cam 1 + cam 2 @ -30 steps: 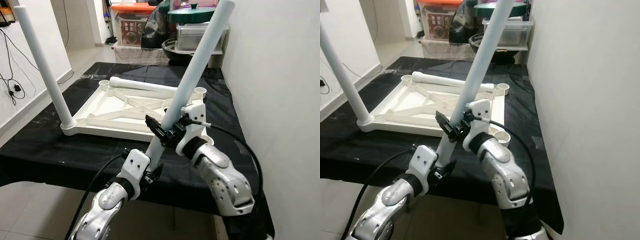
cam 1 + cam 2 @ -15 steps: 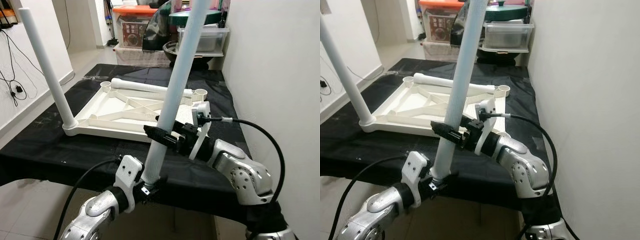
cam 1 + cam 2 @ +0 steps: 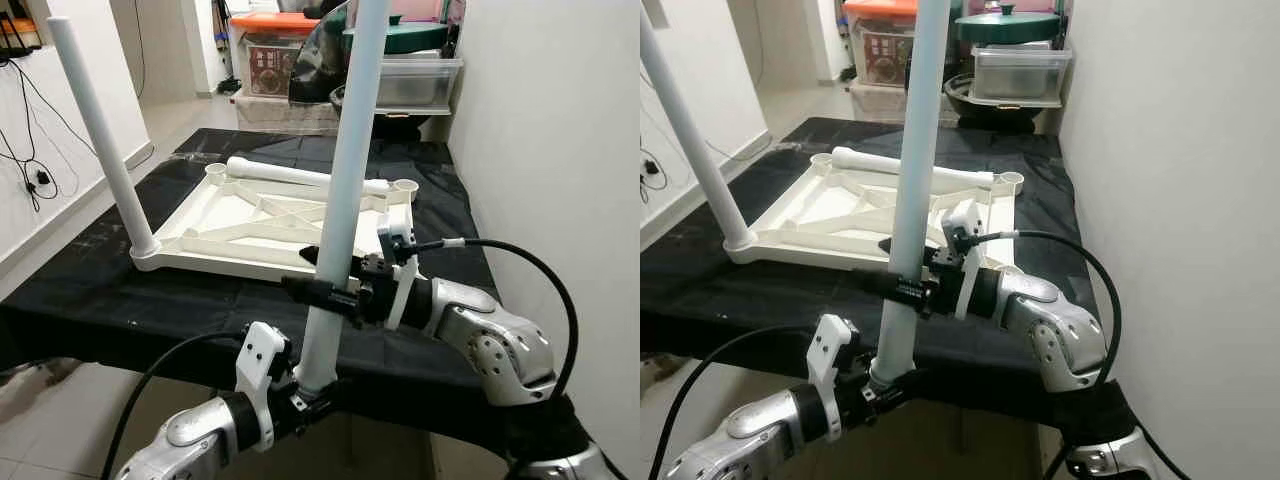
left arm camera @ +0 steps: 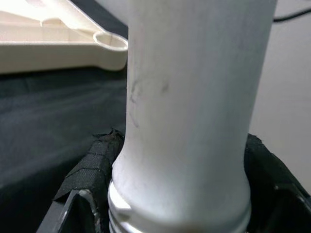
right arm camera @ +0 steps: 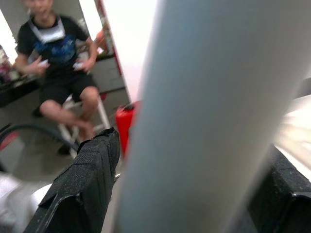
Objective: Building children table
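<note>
Table leg (image 3: 345,190), held nearly upright before the table's near edge, clamped low by the left gripper (image 3: 312,388) and higher by the right gripper (image 3: 322,290); keep it vertical while aligning its threaded end with the upturned tabletop's (image 3: 230,222) near-right socket.

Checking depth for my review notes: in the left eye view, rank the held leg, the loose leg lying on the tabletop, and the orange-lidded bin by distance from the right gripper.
1. Held leg, in the right gripper.
2. Loose leg, on the upturned tabletop, mid-table.
3. Orange-lidded bin, beyond the table.
</note>
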Robot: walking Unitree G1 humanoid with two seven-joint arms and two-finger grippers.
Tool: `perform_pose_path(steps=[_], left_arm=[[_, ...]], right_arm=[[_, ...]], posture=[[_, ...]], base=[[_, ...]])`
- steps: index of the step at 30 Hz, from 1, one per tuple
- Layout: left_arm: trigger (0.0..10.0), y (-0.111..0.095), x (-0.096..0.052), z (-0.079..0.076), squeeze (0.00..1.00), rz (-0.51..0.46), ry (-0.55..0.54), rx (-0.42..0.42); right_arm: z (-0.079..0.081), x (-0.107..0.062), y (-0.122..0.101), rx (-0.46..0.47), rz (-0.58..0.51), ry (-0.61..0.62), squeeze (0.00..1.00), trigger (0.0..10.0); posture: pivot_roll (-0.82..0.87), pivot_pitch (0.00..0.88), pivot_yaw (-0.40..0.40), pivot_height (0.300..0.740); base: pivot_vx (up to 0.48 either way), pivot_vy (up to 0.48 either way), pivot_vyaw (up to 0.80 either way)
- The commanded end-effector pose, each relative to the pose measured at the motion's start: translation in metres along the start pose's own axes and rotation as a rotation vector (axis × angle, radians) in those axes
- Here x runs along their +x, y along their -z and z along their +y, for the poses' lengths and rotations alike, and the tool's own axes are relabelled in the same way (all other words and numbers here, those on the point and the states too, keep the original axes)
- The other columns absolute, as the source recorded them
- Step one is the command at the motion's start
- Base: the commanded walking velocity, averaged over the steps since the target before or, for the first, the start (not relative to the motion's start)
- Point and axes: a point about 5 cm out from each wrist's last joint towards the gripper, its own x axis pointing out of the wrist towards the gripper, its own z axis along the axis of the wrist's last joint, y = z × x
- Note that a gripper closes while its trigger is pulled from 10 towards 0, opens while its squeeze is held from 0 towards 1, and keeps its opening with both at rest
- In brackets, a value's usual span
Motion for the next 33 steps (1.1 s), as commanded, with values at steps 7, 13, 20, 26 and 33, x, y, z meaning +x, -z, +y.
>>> perform_pose_path(steps=[7, 13, 20, 26, 33], left_arm=[[10.0, -0.0028, -0.0041, -0.0014, 0.0, 0.019, 0.031, -0.014], [10.0, -0.0015, -0.0044, -0.0024, 0.0, 0.025, 0.037, -0.021], [10.0, -0.0028, -0.0035, -0.0022, 0.0, 0.03, 0.042, -0.018], [10.0, -0.0024, -0.0034, -0.0036, 0.0, 0.03, 0.039, -0.029], [10.0, 0.0017, -0.0056, -0.0049, 0.0, 0.044, 0.036, -0.033]], right_arm=[[0.0112, 0.0054, 0.0044, 0.039, 0.033, -0.085, 0.0, 10.0], [0.012, 0.0064, 0.0044, 0.042, 0.036, -0.095, 0.0, 10.0], [0.0141, 0.0075, 0.0051, 0.051, 0.048, -0.118, 0.0, 10.0], [0.013, 0.0062, 0.0063, 0.051, 0.059, -0.114, 0.0, 2.2], [0.0114, 0.0048, 0.0082, 0.052, 0.06, -0.11, 0.0, 0.0]], posture=[[0.13, 0.0, -0.027, 0.74], [0.13, 0.0, -0.027, 0.74], [0.13, 0.002, -0.026, 0.74], [0.13, 0.007, -0.021, 0.74], [0.13, 0.001, -0.021, 0.74]], base=[[0.0, 0.0, 0.0], [0.0, 0.0, 0.0], [0.0, 0.0, 0.0], [0.0, 0.0, 0.0], [0.0, 0.0, 0.0]])
